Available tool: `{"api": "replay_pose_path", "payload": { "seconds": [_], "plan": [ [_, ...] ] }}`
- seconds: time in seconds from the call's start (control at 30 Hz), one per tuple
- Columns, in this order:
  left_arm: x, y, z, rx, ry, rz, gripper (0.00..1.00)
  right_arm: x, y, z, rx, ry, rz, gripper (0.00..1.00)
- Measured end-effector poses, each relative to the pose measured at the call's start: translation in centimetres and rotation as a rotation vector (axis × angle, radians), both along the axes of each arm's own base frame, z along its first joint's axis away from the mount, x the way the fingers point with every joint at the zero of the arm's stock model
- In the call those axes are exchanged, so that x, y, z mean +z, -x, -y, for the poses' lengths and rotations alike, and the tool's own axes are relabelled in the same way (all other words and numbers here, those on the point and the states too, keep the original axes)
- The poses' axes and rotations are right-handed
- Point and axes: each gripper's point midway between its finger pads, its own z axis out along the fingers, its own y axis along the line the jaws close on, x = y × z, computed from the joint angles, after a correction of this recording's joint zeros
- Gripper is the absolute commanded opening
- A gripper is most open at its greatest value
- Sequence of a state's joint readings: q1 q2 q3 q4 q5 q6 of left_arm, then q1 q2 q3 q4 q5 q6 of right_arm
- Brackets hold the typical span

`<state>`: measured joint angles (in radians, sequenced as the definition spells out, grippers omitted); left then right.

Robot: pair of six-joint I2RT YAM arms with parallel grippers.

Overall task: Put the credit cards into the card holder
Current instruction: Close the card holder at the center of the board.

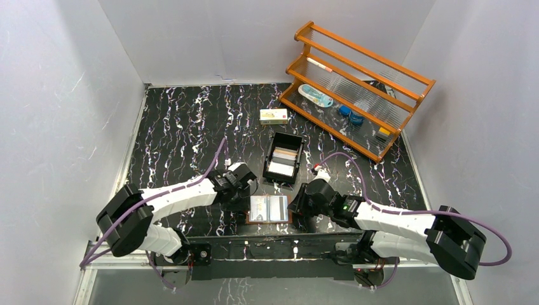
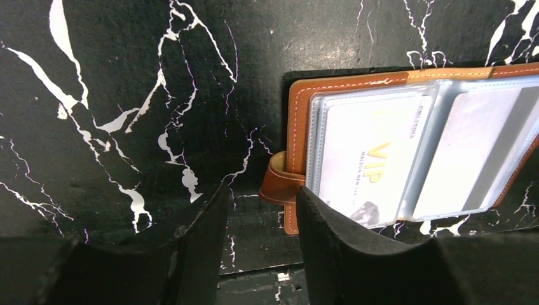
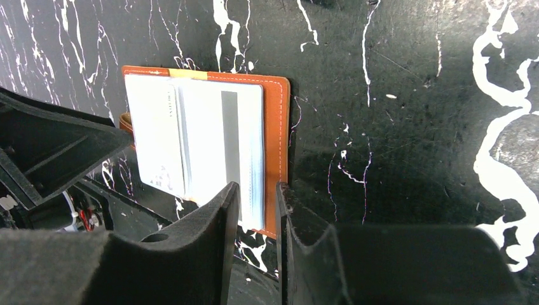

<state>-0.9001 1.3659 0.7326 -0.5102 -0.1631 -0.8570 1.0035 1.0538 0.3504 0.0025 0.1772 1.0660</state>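
The brown card holder lies open and flat near the table's front edge, between my two grippers. In the left wrist view its clear pockets hold a white VIP credit card and a pale card with a grey stripe. More credit cards lie in the black tray. My left gripper is open and empty at the holder's left edge, with the snap tab just past its tips. My right gripper stands open by a narrow gap over the holder's right border, which shows through the gap.
The black tray sits just beyond the holder. A white-and-yellow carton lies further back. A wooden rack with small items stands at the back right. White walls close in on three sides.
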Motion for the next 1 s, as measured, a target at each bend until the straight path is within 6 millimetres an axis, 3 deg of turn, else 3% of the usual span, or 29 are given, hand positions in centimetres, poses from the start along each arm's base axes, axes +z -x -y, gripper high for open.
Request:
{"api": "replay_pose_path", "payload": {
  "seconds": [0.27,0.47,0.67,0.8,1.0],
  "plan": [
    [-0.6,-0.1,0.4,0.020,-0.002,-0.034,0.40,-0.1,0.0,-0.1,0.001,0.002,-0.001,0.35],
    [-0.6,-0.3,1.1,0.020,0.028,-0.041,0.00,-0.8,0.1,0.1,0.006,0.024,-0.016,0.39],
    [0.3,0.0,2.1,-0.008,0.101,-0.042,0.00,-0.7,0.0,-0.2,-0.001,0.010,-0.016,0.53],
    [1.1,0.6,3.0,0.001,0.242,-0.050,0.00,-0.6,-0.1,-0.5,-0.015,-0.026,-0.016,0.56],
    [1.1,1.0,2.3,0.076,0.378,-0.083,0.00,-0.3,-0.2,-0.3,-0.057,-0.055,-0.021,0.60]
  ]
}}
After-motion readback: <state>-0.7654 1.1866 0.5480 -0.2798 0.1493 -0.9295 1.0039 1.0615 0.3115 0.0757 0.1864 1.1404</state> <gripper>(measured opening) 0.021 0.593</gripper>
